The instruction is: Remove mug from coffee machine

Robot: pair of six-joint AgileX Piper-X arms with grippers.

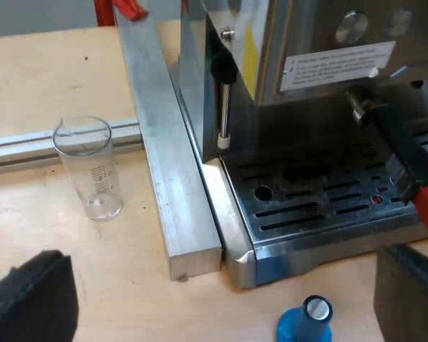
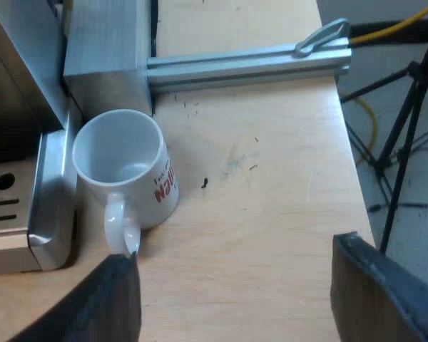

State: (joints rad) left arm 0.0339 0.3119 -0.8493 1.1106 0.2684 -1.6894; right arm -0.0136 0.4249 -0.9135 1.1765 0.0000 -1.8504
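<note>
One white glazed mug (image 2: pixel 125 171) with red lettering stands upright on the wooden table (image 2: pixel 271 185), just beside the slotted tray of the steel coffee machine (image 2: pixel 51 214). The right pincer (image 2: pixel 235 253) hangs spread and empty near its handle. The left pincer (image 1: pixel 221 256) is spread too, near one clear measuring glass (image 1: pixel 89 167) and one blue tamper (image 1: pixel 307 324).

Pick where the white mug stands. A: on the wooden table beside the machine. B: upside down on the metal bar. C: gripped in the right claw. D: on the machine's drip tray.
A: the mug stands upright on the table, next to the machine, clear of the open right claw.
</note>
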